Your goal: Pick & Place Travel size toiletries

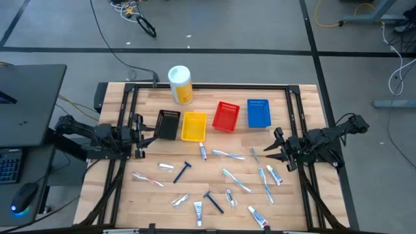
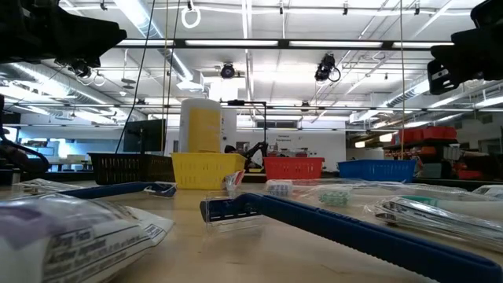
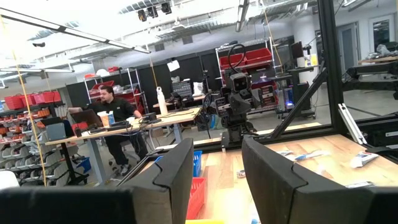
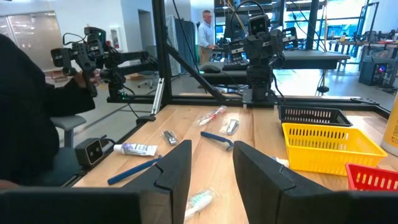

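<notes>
The travel size toiletries lie scattered on the wooden table between both arms: a dark blue razor (image 1: 183, 171), a second razor (image 1: 213, 201), white tubes (image 1: 203, 151) (image 1: 198, 211), and pale toothbrushes (image 1: 227, 155) (image 1: 235, 180). In the low view a razor (image 2: 236, 208) lies flat near the camera. My left gripper (image 1: 146, 138) (image 3: 217, 146) hovers open at the table's left side beside the black basket. My right gripper (image 1: 270, 151) (image 4: 211, 149) hovers open at the right side, near a tube (image 1: 274, 174) and a toothbrush (image 1: 265, 184). Neither gripper touches anything.
Four small baskets stand in a row toward the far edge: black (image 1: 168, 123), yellow (image 1: 194, 126), red (image 1: 226, 116), blue (image 1: 258, 112). A big yellow canister with a white lid (image 1: 180, 84) stands behind them. A black frame runs around the table. People sit and stand in the room beyond.
</notes>
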Controlling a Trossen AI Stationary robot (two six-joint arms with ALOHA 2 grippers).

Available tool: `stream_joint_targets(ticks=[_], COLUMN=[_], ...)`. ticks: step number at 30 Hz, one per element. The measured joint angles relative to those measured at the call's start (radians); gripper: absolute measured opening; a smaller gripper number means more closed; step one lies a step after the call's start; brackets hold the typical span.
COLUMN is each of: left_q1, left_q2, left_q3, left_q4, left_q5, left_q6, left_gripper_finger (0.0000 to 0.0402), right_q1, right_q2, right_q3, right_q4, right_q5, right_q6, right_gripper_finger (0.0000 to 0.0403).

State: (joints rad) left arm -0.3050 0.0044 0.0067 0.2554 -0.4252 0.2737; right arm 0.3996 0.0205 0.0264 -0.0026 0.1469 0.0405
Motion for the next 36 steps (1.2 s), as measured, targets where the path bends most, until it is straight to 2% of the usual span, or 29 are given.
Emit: stream_joint_targets(ticks=[16,21,24,36], left_q1=[0.0,0.0,0.0,0.0], left_q2=[0.0,0.0,0.0,0.043], left_q3=[0.0,0.0,0.0,0.0], left_q4=[0.018,0.034,0.03,0.026], left_q5=[0.0,0.001,0.0,0.006], left_q6=[0.036,-0.05,-0.083,-0.11], left_gripper_finger=[0.0145,0.0145,0.0145,0.0145], right_q1=[0.0,0.0,0.0,0.0], right_q2=[0.0,0.0,0.0,0.0], right_q3=[0.0,0.0,0.0,0.0], right_q4=[0.0,0.001,0.028,0.127], right_q5=[0.0,0.0,0.013,0.009], right_q6=[0.0,-0.003,-0.064,-0.075], right_gripper_finger=[0.013,0.013,0.013,0.013])
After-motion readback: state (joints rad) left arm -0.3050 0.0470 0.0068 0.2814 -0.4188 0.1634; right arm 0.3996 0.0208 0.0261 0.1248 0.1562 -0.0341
